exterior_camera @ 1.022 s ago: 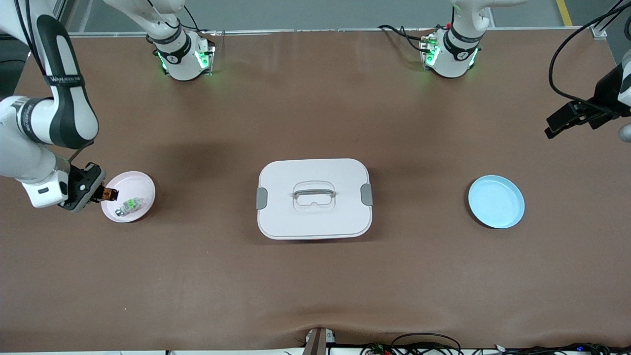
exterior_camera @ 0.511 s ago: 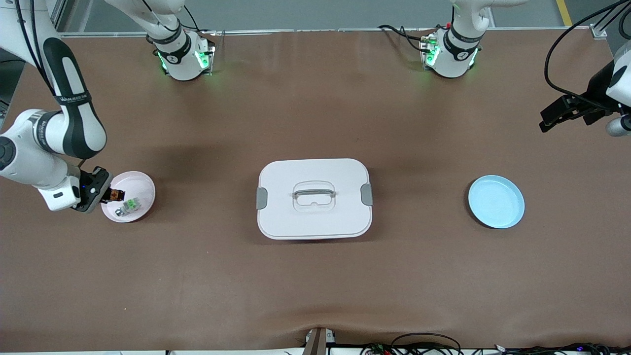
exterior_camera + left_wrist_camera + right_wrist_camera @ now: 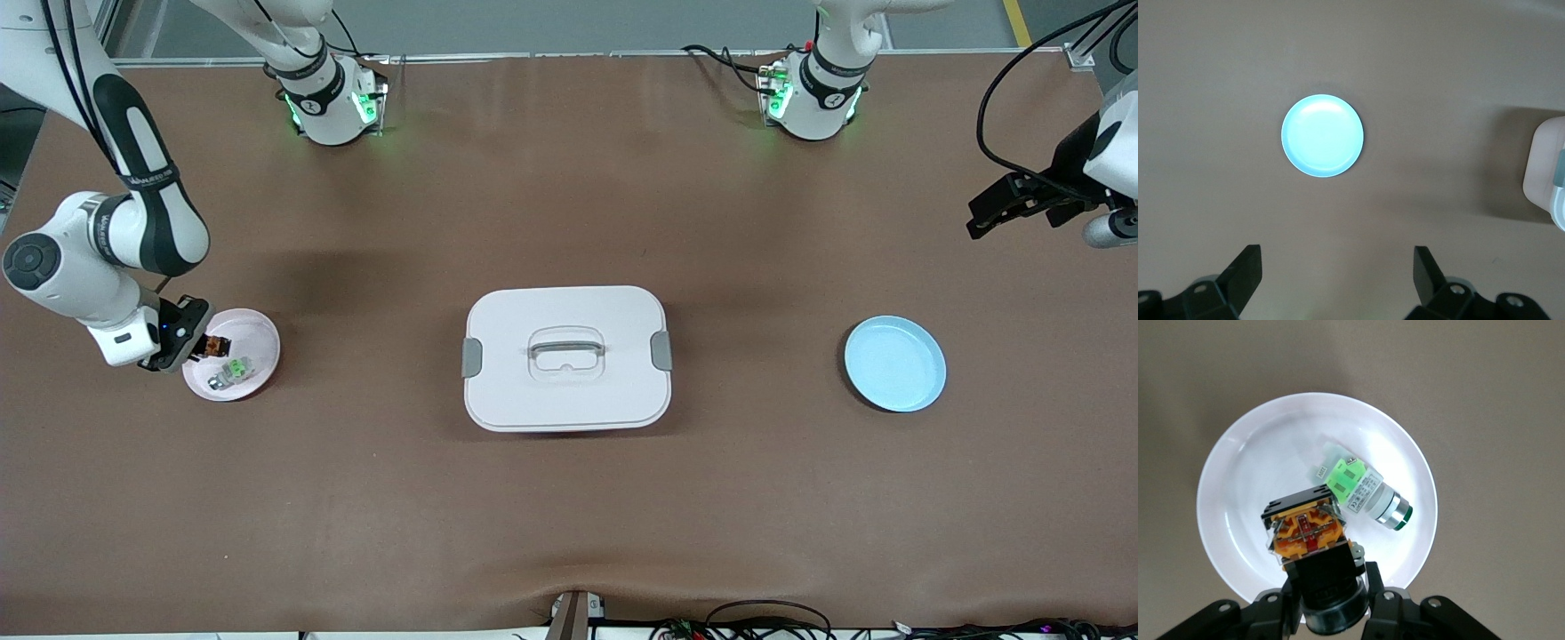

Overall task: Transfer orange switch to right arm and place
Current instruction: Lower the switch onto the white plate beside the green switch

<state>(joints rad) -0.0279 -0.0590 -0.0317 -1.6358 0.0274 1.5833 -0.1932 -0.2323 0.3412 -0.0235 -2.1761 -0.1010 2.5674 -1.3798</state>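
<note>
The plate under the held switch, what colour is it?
Pale pink plate; it looks nearly white in the right wrist view.

pink plate (image 3: pixel 258 333), green-topped part (image 3: pixel 229 371), lidded box (image 3: pixel 566 357), blue plate (image 3: pixel 894 364)

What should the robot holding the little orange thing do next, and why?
Probably lower it a bit more and let go. The right gripper is shut on the orange switch, right over the pink plate beside the green-topped part. The left gripper waits open, up over the table near the blue plate.
</note>
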